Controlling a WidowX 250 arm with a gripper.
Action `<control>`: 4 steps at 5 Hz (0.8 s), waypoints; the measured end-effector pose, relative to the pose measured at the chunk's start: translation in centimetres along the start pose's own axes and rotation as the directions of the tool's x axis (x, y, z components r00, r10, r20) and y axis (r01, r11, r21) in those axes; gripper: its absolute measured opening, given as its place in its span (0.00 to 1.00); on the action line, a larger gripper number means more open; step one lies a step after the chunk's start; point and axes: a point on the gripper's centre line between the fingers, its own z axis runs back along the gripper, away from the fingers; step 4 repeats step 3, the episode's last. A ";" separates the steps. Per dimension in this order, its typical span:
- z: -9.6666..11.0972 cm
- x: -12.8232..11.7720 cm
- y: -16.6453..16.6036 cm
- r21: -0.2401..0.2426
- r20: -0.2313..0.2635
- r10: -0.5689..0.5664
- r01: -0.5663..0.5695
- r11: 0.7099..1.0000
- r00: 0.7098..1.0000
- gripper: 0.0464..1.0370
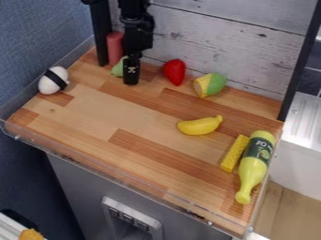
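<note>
- While the black arm (139, 28) comes in from the top edge, left of the middle, its gripper (130, 83) hangs almost straight down over the back left part of the wooden counter (113, 115).
- How far the gripper is open, I cannot tell; whether it has hold of something, I also cannot tell.
- The green object (117, 70) is at the back left, partly hidden behind the gripper; if they touch is not clear.
- Behind it a red cylinder (115, 46) stands upright, beside a black post (100, 35).
- To the right of the gripper are a strawberry (175, 71), then a yellow-green object (210, 85).
- A banana (199, 125) lies more to the front, and near the right edge a yellow block (235, 153) lies just beside a bottle (253, 165), which lies on its side.
- At the left edge rests a white object with a black band (49, 85).
</note>
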 end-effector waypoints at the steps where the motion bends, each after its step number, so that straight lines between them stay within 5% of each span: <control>1: -0.1 0.0 -0.1 0.004 0.003 -0.040 0.040 0.999 0.999 0.79; 4: 0.1 0.1 0.0 0.003 0.006 0.078 -0.078 0.997 0.997 0.79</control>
